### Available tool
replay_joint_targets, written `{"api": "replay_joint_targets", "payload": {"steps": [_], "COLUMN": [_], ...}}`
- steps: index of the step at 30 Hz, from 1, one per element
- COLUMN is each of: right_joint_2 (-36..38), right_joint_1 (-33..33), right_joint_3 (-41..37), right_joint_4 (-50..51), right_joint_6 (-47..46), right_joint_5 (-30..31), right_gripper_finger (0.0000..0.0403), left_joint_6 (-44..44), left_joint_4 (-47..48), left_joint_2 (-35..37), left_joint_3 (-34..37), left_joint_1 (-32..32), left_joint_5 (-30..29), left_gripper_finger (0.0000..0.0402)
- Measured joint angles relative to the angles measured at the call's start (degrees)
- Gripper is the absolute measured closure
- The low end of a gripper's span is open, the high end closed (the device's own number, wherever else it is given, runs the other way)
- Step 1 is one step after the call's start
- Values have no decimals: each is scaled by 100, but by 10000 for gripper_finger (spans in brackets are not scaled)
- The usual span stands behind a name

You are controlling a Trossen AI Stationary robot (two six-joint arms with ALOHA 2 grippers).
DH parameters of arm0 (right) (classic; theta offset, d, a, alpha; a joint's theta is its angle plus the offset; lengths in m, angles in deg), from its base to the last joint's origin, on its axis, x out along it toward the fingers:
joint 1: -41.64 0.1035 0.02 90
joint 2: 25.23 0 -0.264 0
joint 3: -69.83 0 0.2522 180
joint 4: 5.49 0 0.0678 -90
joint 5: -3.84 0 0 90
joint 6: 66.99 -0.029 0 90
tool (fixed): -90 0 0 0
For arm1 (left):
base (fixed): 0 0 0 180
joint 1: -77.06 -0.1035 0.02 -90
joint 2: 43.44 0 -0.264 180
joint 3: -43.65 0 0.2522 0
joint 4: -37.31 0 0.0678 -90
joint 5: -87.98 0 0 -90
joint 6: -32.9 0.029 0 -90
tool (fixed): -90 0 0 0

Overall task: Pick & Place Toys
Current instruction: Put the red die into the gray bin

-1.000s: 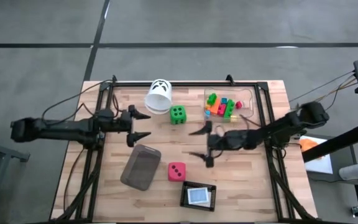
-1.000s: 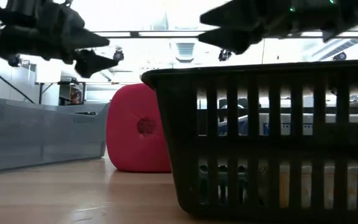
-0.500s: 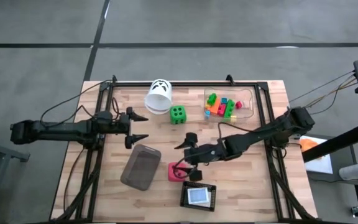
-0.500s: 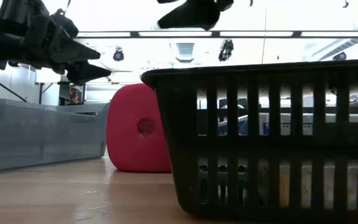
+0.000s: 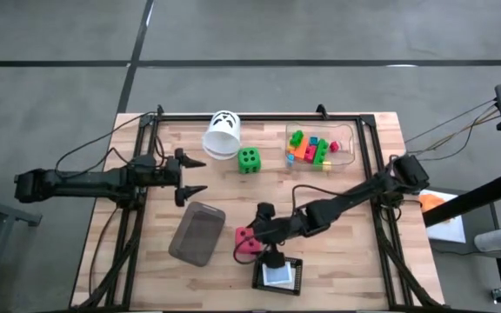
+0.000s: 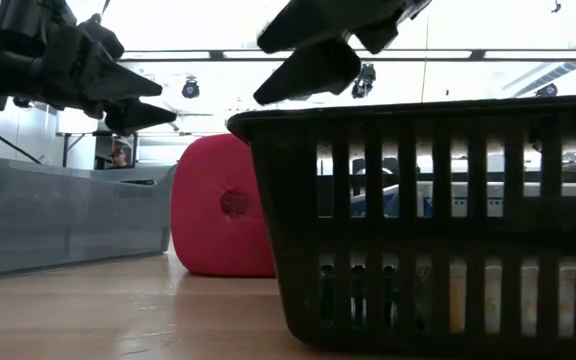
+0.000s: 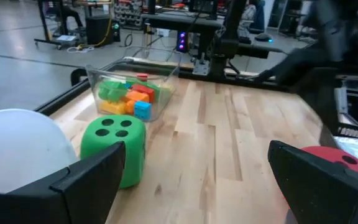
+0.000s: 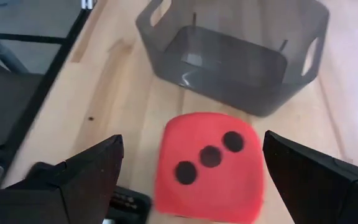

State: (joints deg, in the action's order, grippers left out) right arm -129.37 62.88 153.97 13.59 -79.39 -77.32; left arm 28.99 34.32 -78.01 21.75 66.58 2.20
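Observation:
A pink-red die (image 5: 247, 241) rests on the table between the grey tray (image 5: 197, 232) and the black basket (image 5: 277, 274). It also shows in the right wrist view (image 8: 210, 165) and the low view (image 6: 223, 205). My right gripper (image 5: 257, 245) is open above it, one finger on each side (image 8: 192, 138), apart from it. A green die (image 5: 249, 159) sits on the table at the far middle (image 7: 114, 146). Several small bright bricks lie in a clear box (image 5: 320, 148). My left gripper (image 5: 190, 176) is open and empty left of the green die (image 7: 197, 149).
A white cup with a face (image 5: 223, 135) lies on its side by the green die. The black basket (image 6: 438, 220) holds a card and stands near the front edge. A black frame (image 5: 146, 130) borders the work area.
My right gripper has swung from the table's middle toward the near edge and the left, and has come down over the pink-red die, staying open. The die has not moved.

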Motion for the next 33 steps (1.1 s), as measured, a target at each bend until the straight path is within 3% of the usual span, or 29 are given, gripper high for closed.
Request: {"api": "replay_joint_targets", "payload": {"steps": [5, 8, 13, 19, 23, 30, 33], "right_joint_2": [-180, -400, -1005, -1709, -1975, -1999, -1999], "right_joint_1": [233, 366, 425, 427, 428, 367, 367], "right_joint_3": [229, 518, 1219, 2255, 2688, 2710, 2705], "right_joint_4": [242, 490, 1619, 2870, 3454, 3527, 3531], "right_joint_6": [-377, -517, -584, -580, -535, -522, -494], "right_joint_5": [84, 502, 1327, 1743, 1877, 1758, 1749], "right_gripper_finger": [23, 23, 23, 23, 23, 25, 55], "left_joint_6": [-28, -43, -43, -43, -43, -43, -43], "left_joint_4": [49, 46, 35, 38, 35, 35, 35], "left_joint_2": [-4, -2, -2, -2, -2, -2, -2], "left_joint_3": [2, 2, 2, 2, 2, 4, 4], "left_joint_1": [0, 0, 2, 0, 0, 1, 0], "left_joint_5": [-172, -187, -189, -189, -189, -189, -189], "left_gripper_finger": [7, 6, 6, 6, 6, 6, 6]}}
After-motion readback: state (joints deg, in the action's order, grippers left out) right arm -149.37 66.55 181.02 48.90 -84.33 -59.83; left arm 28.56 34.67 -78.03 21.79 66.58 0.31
